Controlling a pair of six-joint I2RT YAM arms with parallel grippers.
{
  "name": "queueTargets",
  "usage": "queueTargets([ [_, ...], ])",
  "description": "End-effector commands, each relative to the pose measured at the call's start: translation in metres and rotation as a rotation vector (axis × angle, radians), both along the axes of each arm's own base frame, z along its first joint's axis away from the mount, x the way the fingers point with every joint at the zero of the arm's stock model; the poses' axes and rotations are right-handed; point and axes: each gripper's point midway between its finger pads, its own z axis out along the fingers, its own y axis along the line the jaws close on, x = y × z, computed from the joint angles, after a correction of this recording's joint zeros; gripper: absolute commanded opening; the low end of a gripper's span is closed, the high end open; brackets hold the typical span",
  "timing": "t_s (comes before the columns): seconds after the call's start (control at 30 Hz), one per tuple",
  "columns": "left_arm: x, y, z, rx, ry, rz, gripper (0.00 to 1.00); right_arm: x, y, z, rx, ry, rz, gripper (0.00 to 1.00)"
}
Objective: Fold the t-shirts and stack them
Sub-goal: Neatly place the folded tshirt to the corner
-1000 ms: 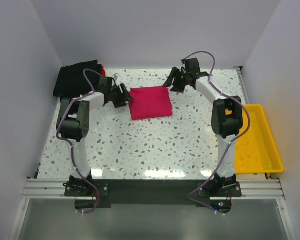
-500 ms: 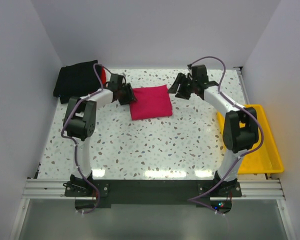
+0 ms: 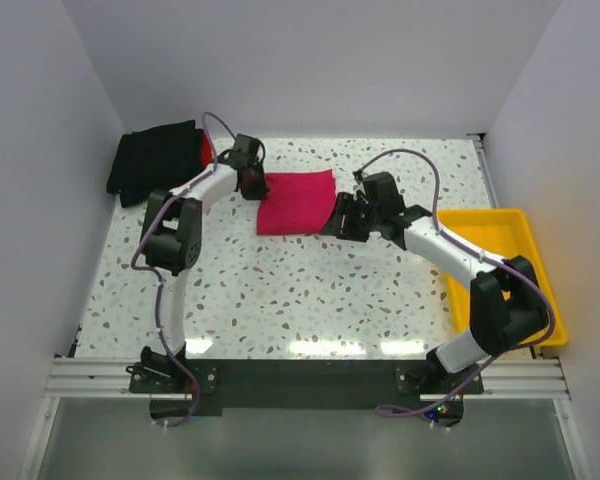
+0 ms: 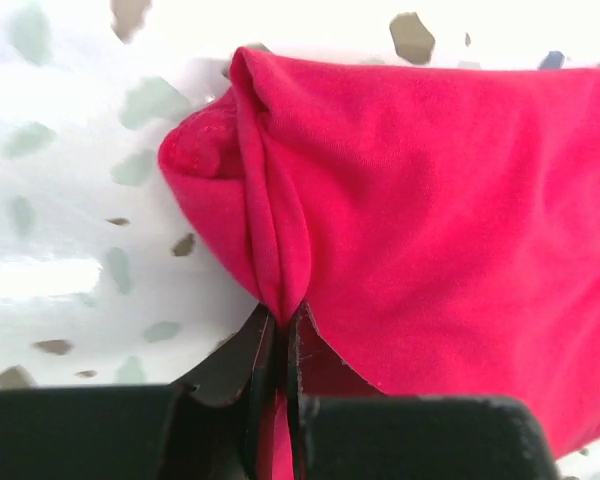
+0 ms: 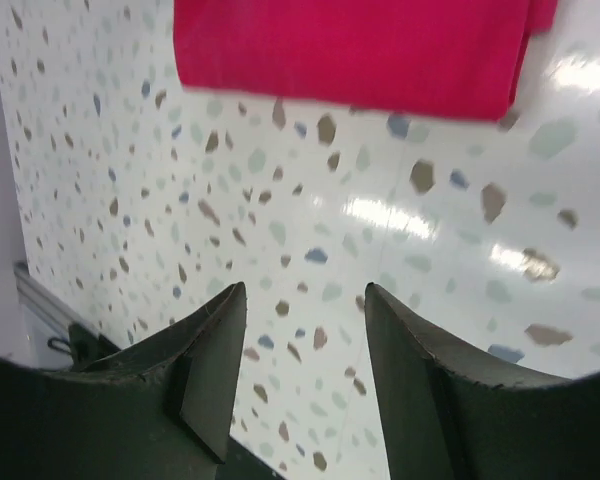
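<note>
A folded magenta-pink t-shirt [image 3: 296,200] lies on the speckled table near the back middle. My left gripper [image 3: 253,181] is at its far-left corner, shut on a pinched ridge of the pink cloth [image 4: 280,270]. My right gripper [image 3: 332,222] stands open just off the shirt's near-right corner, nothing between its fingers [image 5: 220,350]; the shirt's edge [image 5: 350,50] lies ahead of them. A black folded t-shirt [image 3: 155,160] sits at the back left, with a sliver of red t-shirt [image 3: 207,149] beside it.
A yellow plastic tray [image 3: 505,270] sits at the table's right edge, partly crossed by my right arm. White walls close the table in at the back and both sides. The front rail [image 3: 300,375] carries both arm bases.
My left gripper moved to the pink shirt's far-left corner and shut on it. My right arm swung from the shirt's far-right corner round to its near-right corner. The shirt's left side has shifted a little.
</note>
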Motion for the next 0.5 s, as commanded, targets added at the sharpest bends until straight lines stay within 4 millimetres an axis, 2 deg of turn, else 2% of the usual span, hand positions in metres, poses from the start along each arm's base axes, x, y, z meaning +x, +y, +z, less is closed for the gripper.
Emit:
queueTargets([
  [0.0, 0.017, 0.032, 0.029, 0.195, -0.035, 0.006, 0.0, -0.028, 0.007, 0.007, -0.004, -0.055, 0.03, 0.54],
  [0.03, 0.022, 0.042, 0.033, 0.255, -0.047, 0.01, 0.0, -0.034, 0.007, 0.005, -0.005, -0.053, 0.036, 0.53],
  [0.07, 0.035, 0.047, 0.051, 0.272, -0.086, 0.022, 0.0, -0.041, 0.006, 0.003, -0.007, -0.051, 0.045, 0.53],
  [0.1, 0.036, 0.053, 0.056, 0.299, -0.084, 0.023, 0.0, -0.048, 0.002, -0.004, -0.018, -0.039, 0.049, 0.52],
  [0.13, 0.046, 0.06, 0.071, 0.329, -0.12, 0.019, 0.0, -0.052, 0.0, 0.0, -0.017, -0.056, 0.053, 0.52],
  [0.2, 0.051, 0.077, 0.081, 0.377, -0.128, 0.023, 0.0, -0.06, -0.006, -0.006, -0.039, -0.047, 0.059, 0.52],
  [0.23, 0.06, 0.083, 0.094, 0.387, -0.157, 0.03, 0.0, -0.062, -0.008, -0.002, -0.038, -0.058, 0.06, 0.52],
  [0.3, 0.064, 0.106, 0.105, 0.458, -0.166, 0.053, 0.0, -0.068, -0.011, -0.005, -0.051, -0.048, 0.073, 0.51],
  [0.47, 0.08, 0.14, 0.149, 0.642, -0.253, 0.093, 0.0, -0.075, -0.014, -0.005, -0.065, -0.045, 0.098, 0.51],
])
